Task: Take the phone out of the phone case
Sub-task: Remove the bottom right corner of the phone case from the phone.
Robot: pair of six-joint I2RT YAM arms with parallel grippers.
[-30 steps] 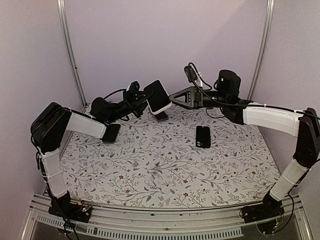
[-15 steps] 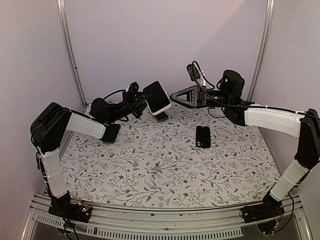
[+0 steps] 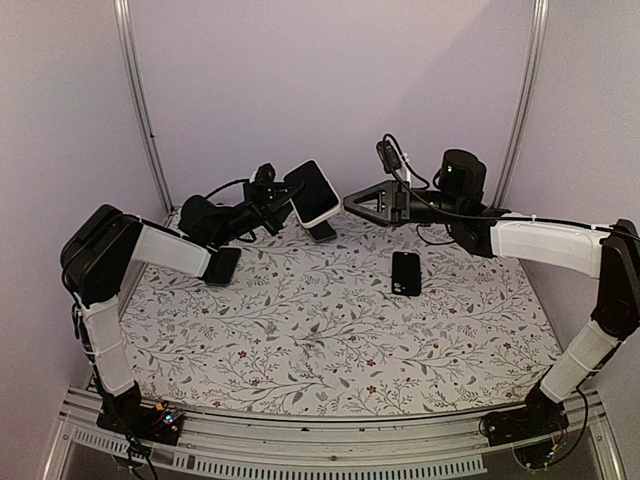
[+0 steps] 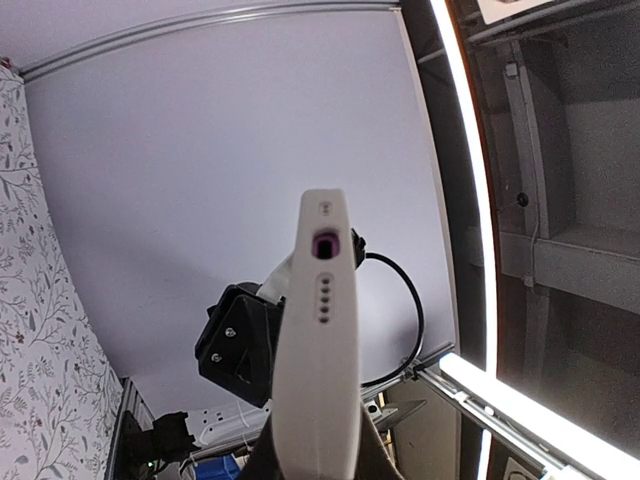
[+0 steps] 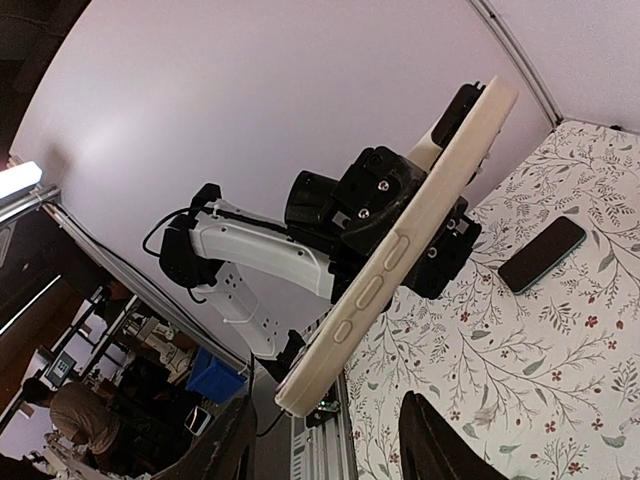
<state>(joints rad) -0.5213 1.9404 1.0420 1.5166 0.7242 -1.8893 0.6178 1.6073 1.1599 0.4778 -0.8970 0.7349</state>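
Observation:
My left gripper (image 3: 292,207) is shut on the upper left part of a white phone case (image 3: 312,193) and holds it raised at the back of the table. A dark phone screen fills the case's face. My right gripper (image 3: 350,200) is open, its tips just right of the case and apart from it. In the right wrist view the case (image 5: 400,250) is edge-on with its side buttons showing, beyond my open fingers (image 5: 430,445). In the left wrist view the case (image 4: 320,330) is edge-on, port end up, with the right gripper (image 4: 235,340) behind it.
A black phone (image 3: 406,273) lies flat on the floral mat (image 3: 320,330) at right of centre. A dark phone (image 3: 222,265) lies at the left under my left arm; it also shows in the right wrist view (image 5: 541,254). A dark object (image 3: 322,232) sits below the case.
My right gripper has shifted slightly right and lower, staying open. The case in my left gripper has barely moved.

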